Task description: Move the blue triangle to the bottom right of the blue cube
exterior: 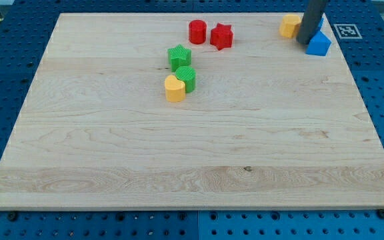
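The dark rod comes down at the view's top right, and my tip (305,43) rests on the board. A blue triangle (319,45) lies right against the tip on its right side. Just above it, a sliver of another blue block (321,23), likely the blue cube, shows past the rod's right edge; the rod hides most of it. A yellow block (289,26) sits just left of the rod, partly covered by it.
A red cylinder (197,31) and a red star (221,36) sit at the top centre. Below them are a green star (179,56), a green round block (187,77) and a yellow heart (174,88), clustered together. The board's right edge (352,73) is close to the blue blocks.
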### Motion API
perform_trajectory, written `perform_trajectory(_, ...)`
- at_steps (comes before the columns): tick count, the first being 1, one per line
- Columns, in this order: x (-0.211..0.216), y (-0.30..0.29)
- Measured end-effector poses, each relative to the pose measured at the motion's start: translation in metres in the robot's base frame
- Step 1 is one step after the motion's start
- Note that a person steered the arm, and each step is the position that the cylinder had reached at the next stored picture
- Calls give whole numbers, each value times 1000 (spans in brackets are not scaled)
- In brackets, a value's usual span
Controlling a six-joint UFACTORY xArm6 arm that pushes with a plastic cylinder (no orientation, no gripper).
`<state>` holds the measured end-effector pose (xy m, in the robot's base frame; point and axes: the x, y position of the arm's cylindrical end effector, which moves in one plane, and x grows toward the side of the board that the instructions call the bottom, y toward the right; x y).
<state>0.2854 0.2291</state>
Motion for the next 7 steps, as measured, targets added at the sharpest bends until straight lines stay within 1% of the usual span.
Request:
perform_trajectory(1,13,-16)
perform_trajectory(2,34,-16)
perform_trajectory(3,38,2)
perform_trajectory(5,38,3)
perform_trajectory(6,50,10)
perform_trajectory(7,50,17)
